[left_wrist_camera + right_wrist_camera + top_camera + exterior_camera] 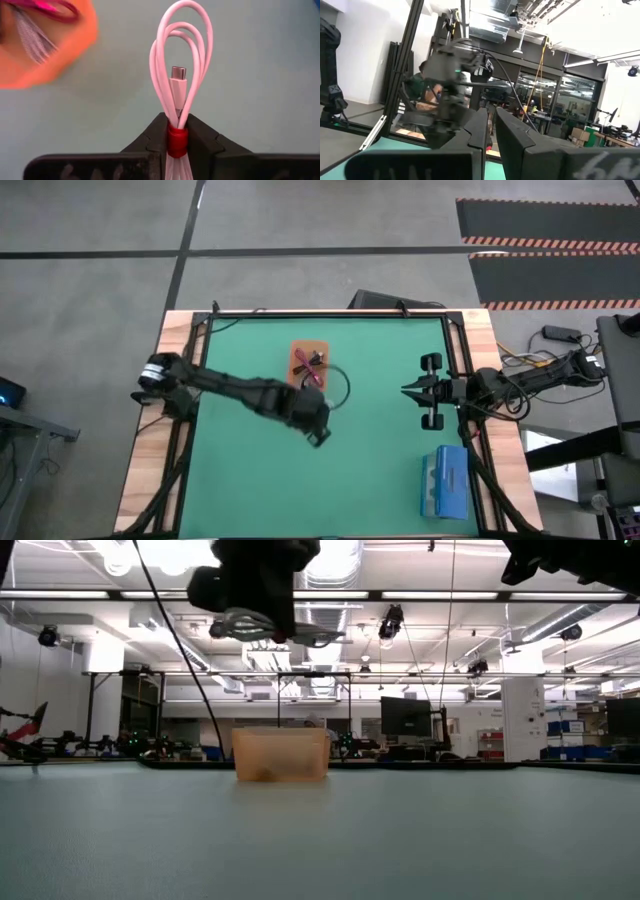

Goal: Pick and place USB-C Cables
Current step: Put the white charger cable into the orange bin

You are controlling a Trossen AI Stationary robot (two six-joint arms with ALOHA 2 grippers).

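The left gripper (176,142) is clamped on the red band of the white cable (181,75), whose loops project forward from between the jaws above the green table (380,440). The orange bin (309,363), holding other cables, lies just beside this gripper. The right gripper (408,390) waits at the table's right edge, fingers nearly together and empty.

Orange bin (40,45) blurred and cut off at the frame corner in left wrist view — contents unclear. White cable (181,75) lower end hidden between the fingers. Person (427,85) behind the blurred left arm — mostly hidden.
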